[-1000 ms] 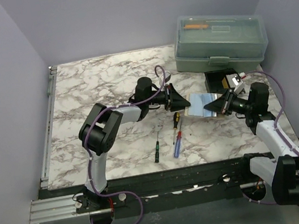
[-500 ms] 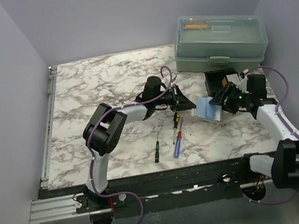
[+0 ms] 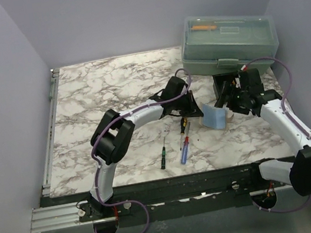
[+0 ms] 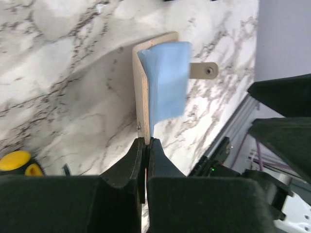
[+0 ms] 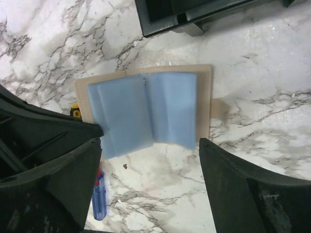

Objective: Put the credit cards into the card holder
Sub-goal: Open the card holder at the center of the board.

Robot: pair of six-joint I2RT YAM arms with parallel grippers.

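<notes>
The tan card holder (image 5: 206,82) is held open above the marble table, its snap tab (image 4: 204,70) sticking out at one side. Two pale blue pages lie side by side on its inner face; one overhangs the holder's edge. My left gripper (image 4: 146,141) is shut on the holder's tan edge (image 4: 141,87), and in the top view this left gripper (image 3: 198,113) sits just left of the holder (image 3: 215,117). My right gripper (image 5: 150,141) hovers above the holder, open, with nothing between its fingers (image 5: 228,179). The top view shows the right gripper (image 3: 229,100) above the holder's right side.
A translucent green toolbox (image 3: 228,41) stands at the back right, with a black block (image 3: 225,84) in front of it. Three screwdrivers lie near the holder: a yellow-and-black one (image 3: 184,125), a blue one (image 3: 184,150) and a green one (image 3: 163,154).
The right gripper, shut on the holder a second ago, has opened. The left gripper has moved right and shut on the holder's edge.
</notes>
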